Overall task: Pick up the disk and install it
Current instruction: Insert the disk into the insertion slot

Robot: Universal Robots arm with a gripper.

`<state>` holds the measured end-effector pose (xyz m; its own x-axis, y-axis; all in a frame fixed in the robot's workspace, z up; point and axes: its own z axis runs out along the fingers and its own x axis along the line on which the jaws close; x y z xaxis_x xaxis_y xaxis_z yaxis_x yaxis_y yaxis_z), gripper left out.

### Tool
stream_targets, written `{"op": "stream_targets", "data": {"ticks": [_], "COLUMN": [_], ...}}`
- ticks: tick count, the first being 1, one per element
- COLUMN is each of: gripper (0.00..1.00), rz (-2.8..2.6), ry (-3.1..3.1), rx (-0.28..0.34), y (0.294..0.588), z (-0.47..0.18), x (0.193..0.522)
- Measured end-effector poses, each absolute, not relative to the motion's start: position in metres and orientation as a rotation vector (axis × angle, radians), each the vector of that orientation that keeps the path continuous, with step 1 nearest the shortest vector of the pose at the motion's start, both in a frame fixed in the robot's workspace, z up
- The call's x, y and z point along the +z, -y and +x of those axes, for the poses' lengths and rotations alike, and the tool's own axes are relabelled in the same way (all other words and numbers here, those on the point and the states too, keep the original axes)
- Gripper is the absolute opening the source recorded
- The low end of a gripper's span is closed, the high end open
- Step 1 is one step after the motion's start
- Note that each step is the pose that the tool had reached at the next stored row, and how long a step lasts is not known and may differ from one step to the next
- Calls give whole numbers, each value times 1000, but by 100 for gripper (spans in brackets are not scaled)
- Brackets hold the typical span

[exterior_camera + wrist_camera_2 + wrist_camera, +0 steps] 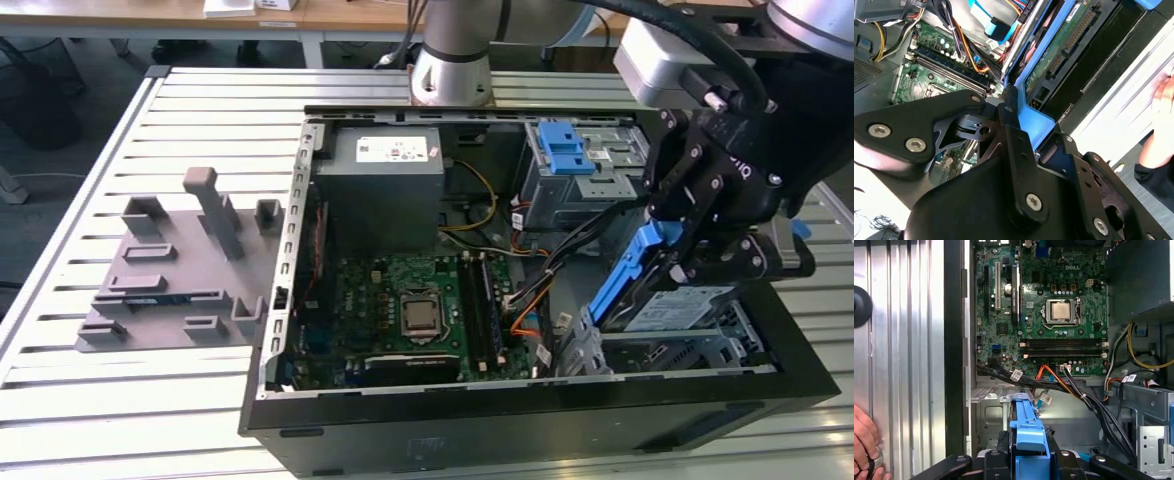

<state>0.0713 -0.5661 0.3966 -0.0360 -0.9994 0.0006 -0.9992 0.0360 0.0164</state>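
the disk point(678, 308), a flat silver drive with a white-and-blue label, hangs tilted on edge over the corner of the computer case point(534, 420) at the exterior view's lower right. its blue frame point(625, 278) runs along the edge that faces the middle of the case. its lower edge sits at the mouth of a metal drive cage point(667, 352); whether it touches the cage cannot be told. the gripper point(697, 262) is clamped on the disk from above, and in the second wrist view its black fingers point(1013, 131) press against the blue frame.

room around the disk is tight. the case's outer wall stands just beside it on one side. on the other, a bundle of black and orange cables point(534, 270) crosses the gap toward the green circuit board point(414, 300) on the case floor. the space above the board is open. a grey power box point(387, 190) fills the far corner of the case at the exterior view's left, and a blue latch point(567, 150) sits on a second cage at the far edge, near the gripper.

the case rests on a slatted metal table point(200, 110). a grey moulded fixture point(174, 270) lies near the table's edge at the exterior view's left, right beside the case. in the first wrist view a person's hand point(864, 442) rests on the slats just outside the case wall.
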Motion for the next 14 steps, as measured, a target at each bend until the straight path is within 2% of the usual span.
{"op": "stream_targets", "data": {"ticks": [14], "gripper": [36], "rz": [2173], "ry": [2253], "rx": [-18], "y": [566], "z": [71], "x": [381]}}
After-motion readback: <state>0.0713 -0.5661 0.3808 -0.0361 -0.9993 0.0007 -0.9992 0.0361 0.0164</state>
